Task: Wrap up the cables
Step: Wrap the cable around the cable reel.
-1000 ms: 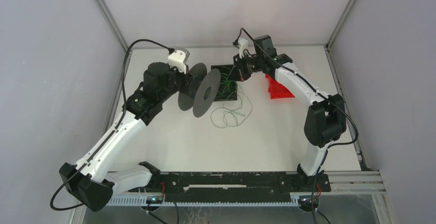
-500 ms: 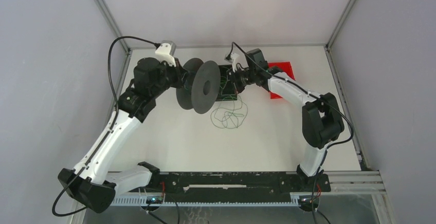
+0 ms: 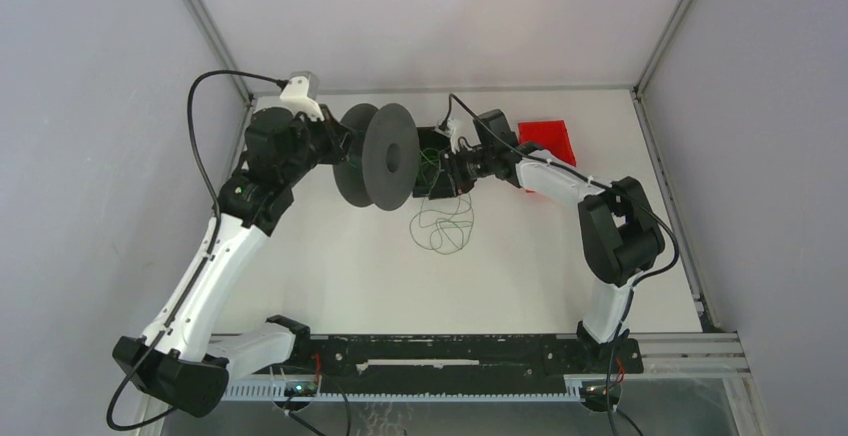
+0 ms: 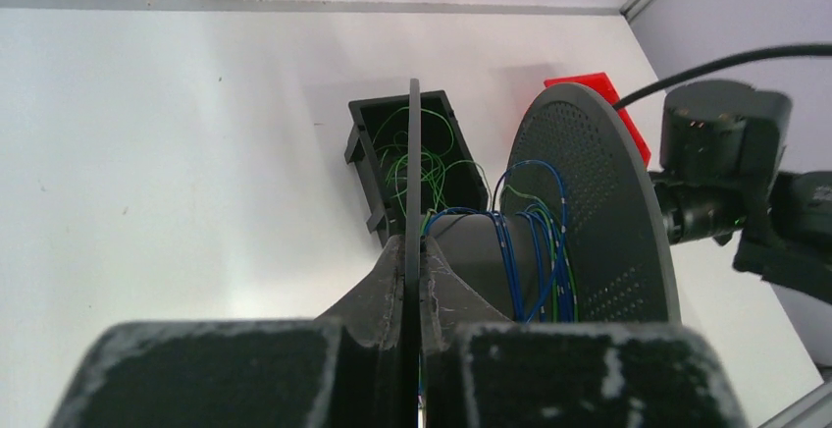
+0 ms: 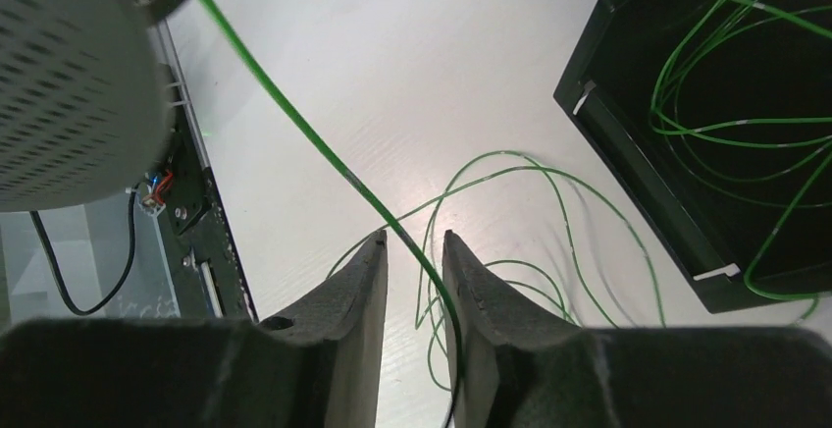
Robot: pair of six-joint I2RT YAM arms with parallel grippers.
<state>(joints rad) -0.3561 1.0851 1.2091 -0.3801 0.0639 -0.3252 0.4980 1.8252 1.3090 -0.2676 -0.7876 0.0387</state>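
One spool (image 3: pixel 385 156) between left hand (image 3: pixel 338 146) and right hand (image 3: pixel 447 165), near table's (image 3: pixel 330 256) far edge.

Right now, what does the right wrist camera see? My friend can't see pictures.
A thin green cable runs from the top left down between two dark fingers that stand slightly apart, over a white table. More green loops lie on the table and in a black box at right; the holed side of a grey spool fills the top left corner.
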